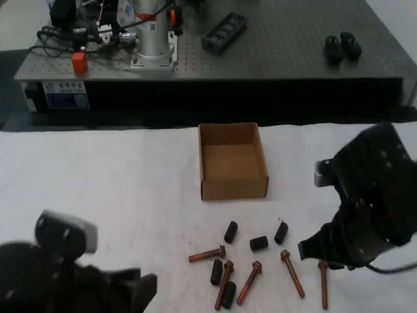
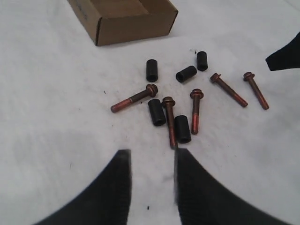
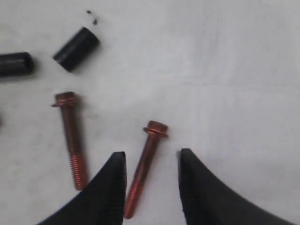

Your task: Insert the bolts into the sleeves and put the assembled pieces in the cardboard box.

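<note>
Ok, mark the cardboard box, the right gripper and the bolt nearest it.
cardboard box [image 1: 233, 188], high view, front wall.
right gripper [image 3: 151, 153], right wrist view, midway between fingertips.
bolt [image 3: 140, 173], right wrist view, shank.

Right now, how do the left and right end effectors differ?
The right end effector has a bolt lying between its open fingers; the left end effector has bare white cloth between its fingers. The left end effector faces the whole scatter of bolts and sleeves, with the cardboard box beyond; the right end effector is at the scatter's edge. Both are open and hold nothing.
</note>
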Robot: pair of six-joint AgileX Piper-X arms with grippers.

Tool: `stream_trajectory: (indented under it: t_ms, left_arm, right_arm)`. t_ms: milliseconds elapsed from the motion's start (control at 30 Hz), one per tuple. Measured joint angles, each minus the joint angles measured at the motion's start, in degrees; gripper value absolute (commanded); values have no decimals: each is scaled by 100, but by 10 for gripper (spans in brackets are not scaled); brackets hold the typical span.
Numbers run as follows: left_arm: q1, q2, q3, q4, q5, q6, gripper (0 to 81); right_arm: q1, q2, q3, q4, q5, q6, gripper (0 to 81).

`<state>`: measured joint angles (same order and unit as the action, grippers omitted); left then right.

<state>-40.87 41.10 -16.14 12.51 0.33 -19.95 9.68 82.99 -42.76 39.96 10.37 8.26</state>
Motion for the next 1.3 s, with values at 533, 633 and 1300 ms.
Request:
stream_trajectory:
  t_ms: [533, 633, 1300]
  left_arm:
    - [0, 1194, -840, -41, 0, 259, 234]
    - [0, 1194, -840, -41, 11, 312, 234]
    - [0, 4921, -3756, 1514, 905, 1378, 234]
  right_arm:
    - [-164, 843, -40, -352, -793, 323, 260]
    - [-164, 904, -67, -357, -795, 338, 139]
    - [-280, -413, 298, -367, -1369, -280, 26]
